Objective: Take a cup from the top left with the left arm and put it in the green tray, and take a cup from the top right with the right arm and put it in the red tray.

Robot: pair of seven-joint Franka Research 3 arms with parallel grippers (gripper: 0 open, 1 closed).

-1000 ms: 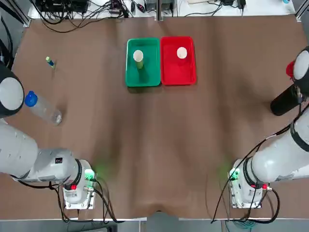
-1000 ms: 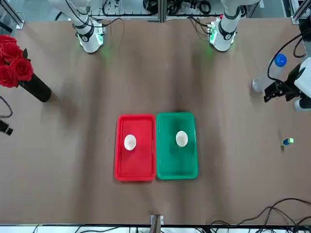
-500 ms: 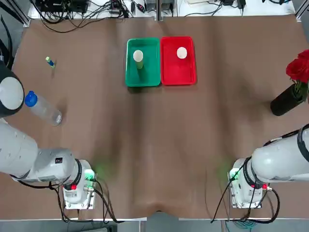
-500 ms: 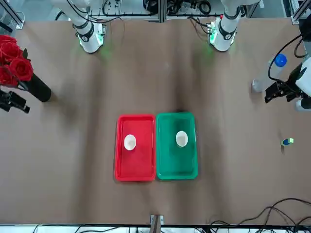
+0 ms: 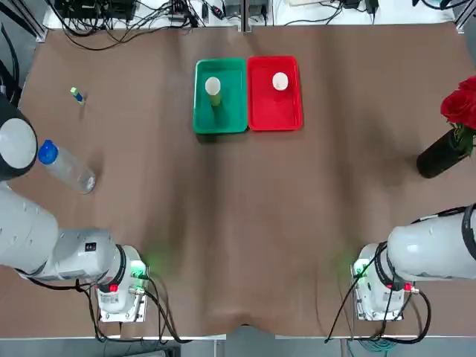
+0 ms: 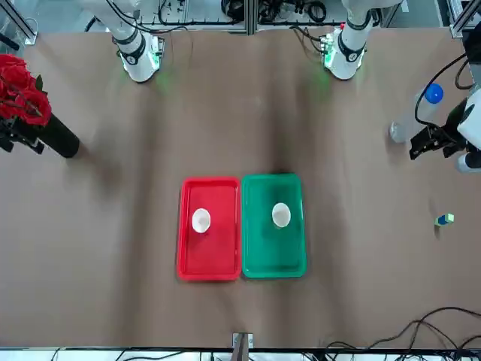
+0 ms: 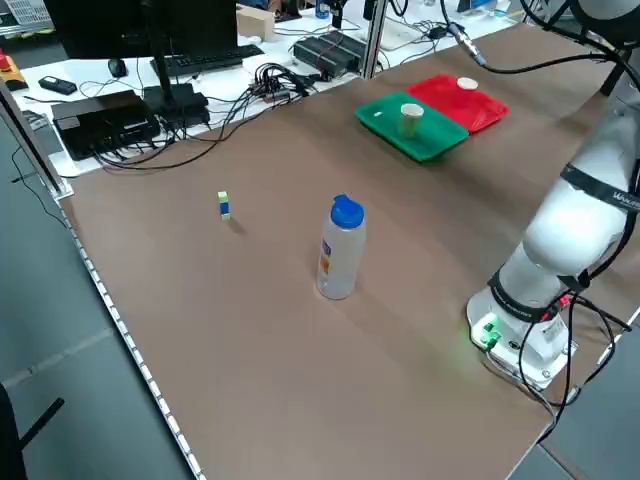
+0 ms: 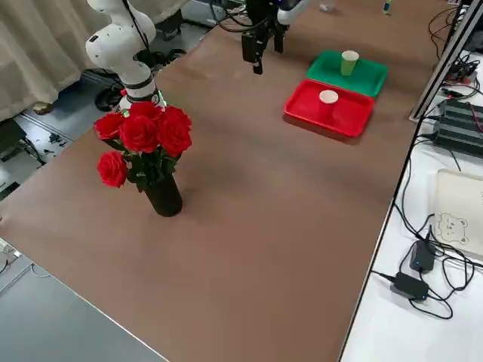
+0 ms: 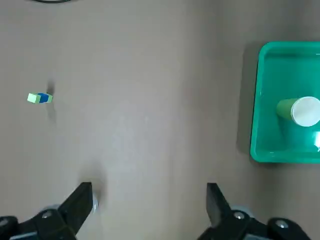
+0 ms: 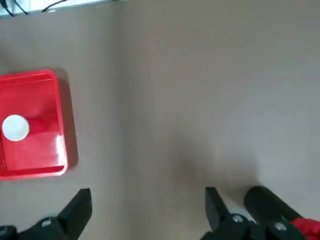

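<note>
Yellow-green cup (image 5: 213,88) stands in green tray (image 5: 220,119), red cup (image 5: 280,81) in red tray (image 5: 275,113), upper centre. Left gripper (image 9: 148,202) and right gripper (image 10: 148,207) gape wide, both empty.

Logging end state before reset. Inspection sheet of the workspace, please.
Surface: brown table, no spills seen.
Job's things: yellow-green cup upright in green tray; red cup upright in red tray; trays side by side.
Clutter: blue-capped bottle, small green-blue block, vase of roses.
Hands: left hand open, empty, above the table; right hand open, empty, near the vase.
Cables: at the arm bases and behind the far edge.
Surroundings: electronics on benches; nobody seen.
</note>
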